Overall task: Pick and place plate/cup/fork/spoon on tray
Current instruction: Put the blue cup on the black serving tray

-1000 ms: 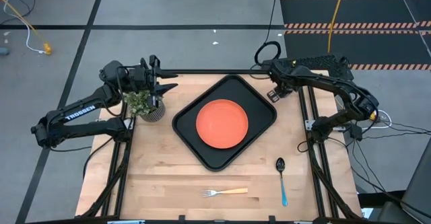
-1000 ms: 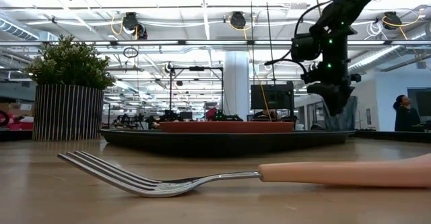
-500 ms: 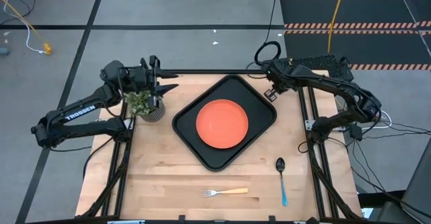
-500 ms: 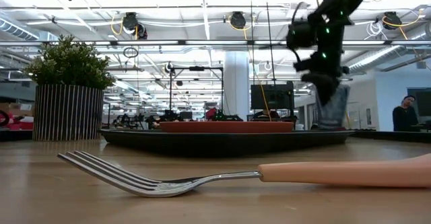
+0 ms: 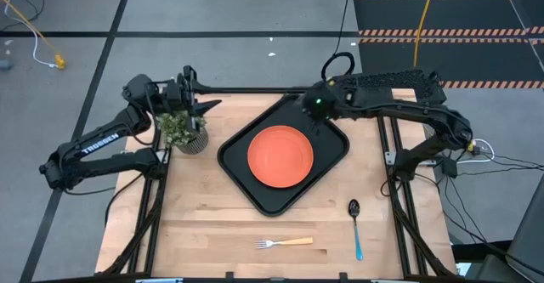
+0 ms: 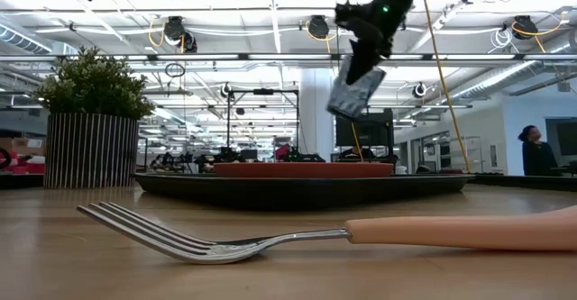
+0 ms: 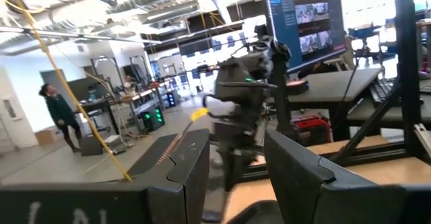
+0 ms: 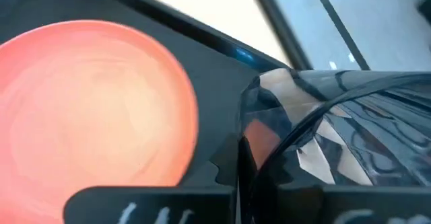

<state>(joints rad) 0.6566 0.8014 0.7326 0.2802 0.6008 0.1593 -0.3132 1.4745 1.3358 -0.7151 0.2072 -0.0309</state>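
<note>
Fork: one fork (image 5: 283, 243) is seen lying flat on the bare wood at the lower centre of the high view, not yet taken to the tray.
Spoon: one spoon (image 5: 355, 228) is seen at the lower right of the high view, apart from the fork, also on the wood and outside the tray.
Tray: one tray (image 5: 236, 181) is set cornerwise at the centre of the high view.
Plate: one plate (image 5: 280, 157) is already laid flat inside the tray, near its middle.
Right gripper: the right gripper (image 5: 316, 104) is held above the tray's upper corner. Its fingers are closed about the cup.
Cup: one cup (image 6: 355, 93) is seen in the low view at upper centre, hanging tilted beneath the gripper, well clear of the tray and plate. In the right wrist view it fills the right half, with the plate at the left.
Left gripper: the left gripper (image 5: 202, 96) is parked at the upper left of the high view above one potted plant (image 5: 183, 130). Its fingers are spread and nothing is held.
Step in hand: the cup is judged to be on its way over the tray, with the plate step done.
Next move: the cup should be righted, lowered onto bare tray floor beside the plate, and released without the rim or plate being struck.
Remaining: fork and spoon are left to be picked.
</note>
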